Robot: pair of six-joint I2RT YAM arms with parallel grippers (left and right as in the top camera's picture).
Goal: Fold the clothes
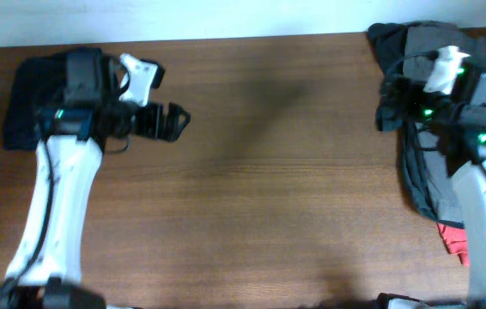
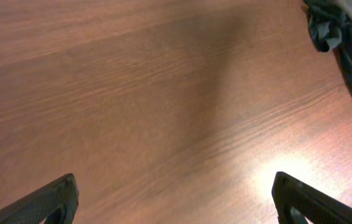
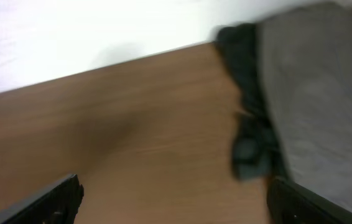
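A heap of clothes lies at the table's far right. A grey garment (image 1: 428, 39), apparently the shorts, sits on top of it, with dark fabric (image 1: 419, 176) round and below. In the right wrist view, blurred, the grey cloth (image 3: 319, 93) fills the right side with a dark crumpled edge (image 3: 250, 140) beside it. My right gripper (image 1: 387, 103) (image 3: 176, 199) is open and empty at the heap's left edge. My left gripper (image 1: 170, 122) (image 2: 176, 199) is open and empty over bare wood at the left. A corner of the heap (image 2: 328, 28) also shows in the left wrist view.
A dark navy cloth (image 1: 20, 107) lies under the left arm at the far left. A red item (image 1: 455, 239) sticks out of the heap at the front right. The brown wooden table (image 1: 269, 197) ends at a white wall (image 3: 101, 31) at the back.
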